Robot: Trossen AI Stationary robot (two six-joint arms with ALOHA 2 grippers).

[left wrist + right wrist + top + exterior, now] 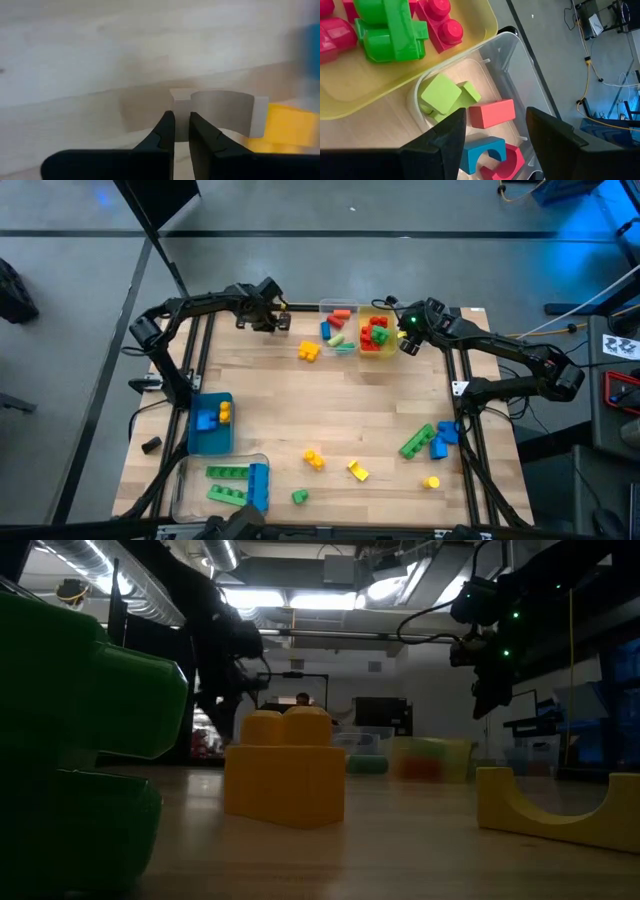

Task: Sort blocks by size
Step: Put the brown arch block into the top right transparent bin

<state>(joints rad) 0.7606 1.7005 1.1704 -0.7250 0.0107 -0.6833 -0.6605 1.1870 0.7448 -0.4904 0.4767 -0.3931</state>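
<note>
R claw [492, 137] is half open w/ nothing between its fingers, hovering over the far edge of the table [330, 420], above the clear bin [530, 75] and beside the yellow bin [470, 50]; prob. positioned there because a block goes in or comes out of one of those bins. Below it the clear bin holds a red bar block [491, 113], long axis roughly along the bin's length, plus lime pieces [445, 96] and a blue arch [481, 153]; the yellow bin holds red and green studded blocks [390, 35], studs tilted every which way. L claw [181, 131] is pressed nearly together, empty, low near the far-left table edge w/ a yellow block [308, 352] just beside it. Rest of the blocks sit well apart at the near side: a green bar [417, 441] lying diagonally, long green bars [228, 472] in the near clear bin w/ long axes roughly across the table, small yellow ones [314, 459] loose. Sorting looks partway done.
</note>
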